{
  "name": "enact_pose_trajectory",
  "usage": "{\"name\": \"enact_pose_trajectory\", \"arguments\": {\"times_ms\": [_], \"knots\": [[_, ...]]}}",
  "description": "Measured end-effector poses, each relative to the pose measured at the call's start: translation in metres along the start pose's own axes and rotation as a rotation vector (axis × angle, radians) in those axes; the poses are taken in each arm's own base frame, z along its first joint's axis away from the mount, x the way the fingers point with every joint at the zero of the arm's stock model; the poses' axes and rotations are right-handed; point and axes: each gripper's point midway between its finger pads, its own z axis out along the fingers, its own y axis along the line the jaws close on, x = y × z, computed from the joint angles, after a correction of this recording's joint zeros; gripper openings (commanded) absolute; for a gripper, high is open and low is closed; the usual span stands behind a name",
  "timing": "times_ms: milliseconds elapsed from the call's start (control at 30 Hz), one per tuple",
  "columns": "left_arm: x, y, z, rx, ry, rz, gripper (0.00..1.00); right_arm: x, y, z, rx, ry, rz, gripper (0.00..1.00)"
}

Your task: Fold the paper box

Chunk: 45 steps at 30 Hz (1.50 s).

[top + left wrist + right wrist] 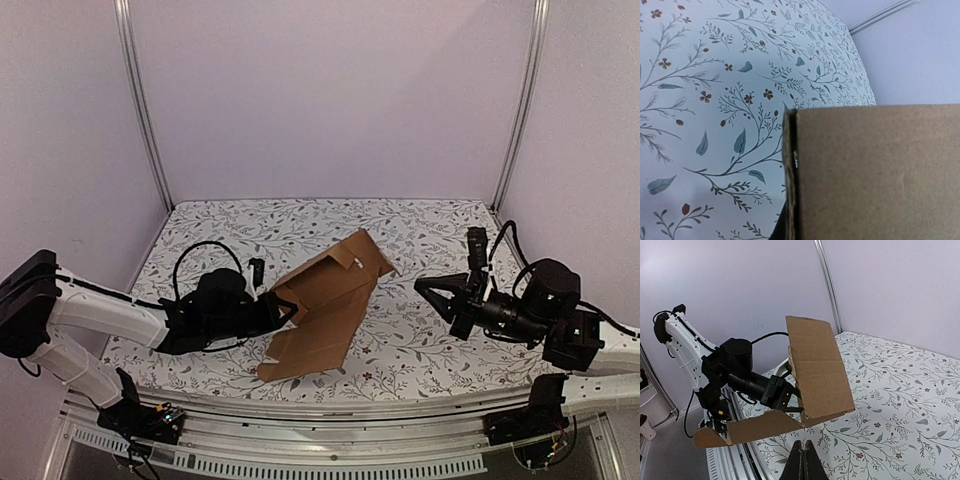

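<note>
On the table, the raised paper box blocks the middle; room lies open behind it.

Both arms have white tube links and round black joints. The left arm, at the lower left of the top view, has a thin black cable looping above its black wrist. The right arm, at the lower right, ends in a gripper with black tapering fingers. Black bases sit along the bottom edge.

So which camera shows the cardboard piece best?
Top external: the whole paper box shows, with its place on the table. Right wrist sees it from the side; left wrist only one panel, close up.
</note>
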Motion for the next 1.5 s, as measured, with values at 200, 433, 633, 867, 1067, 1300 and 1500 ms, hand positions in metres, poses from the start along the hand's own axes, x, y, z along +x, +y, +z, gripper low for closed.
{"name": "enact_pose_trajectory", "arguments": {"times_ms": [200, 433, 633, 867, 1067, 1300, 1500], "knots": [[0.002, -0.032, -0.001, 0.153, 0.039, -0.028, 0.0, 0.012, 0.005, 0.016, -0.041, 0.029, 0.011, 0.0], [0.007, -0.044, -0.001, 0.218, 0.072, -0.041, 0.0, 0.011, 0.021, 0.038, -0.11, 0.045, 0.014, 0.0], [0.007, -0.048, -0.002, 0.238, 0.078, -0.043, 0.0, -0.002, 0.038, 0.049, -0.162, 0.014, 0.005, 0.0], [0.008, -0.049, -0.002, 0.245, 0.085, -0.041, 0.0, -0.004, 0.039, 0.059, -0.144, 0.01, -0.001, 0.0], [0.009, -0.053, -0.003, 0.265, 0.09, -0.032, 0.0, 0.001, 0.031, 0.068, -0.098, 0.026, -0.015, 0.0], [0.007, -0.048, -0.002, 0.251, 0.089, -0.014, 0.0, 0.009, 0.029, 0.072, -0.067, 0.068, -0.035, 0.0], [0.008, -0.037, 0.002, 0.196, 0.108, 0.037, 0.0, 0.033, 0.022, 0.071, -0.022, 0.179, -0.077, 0.0]]}}
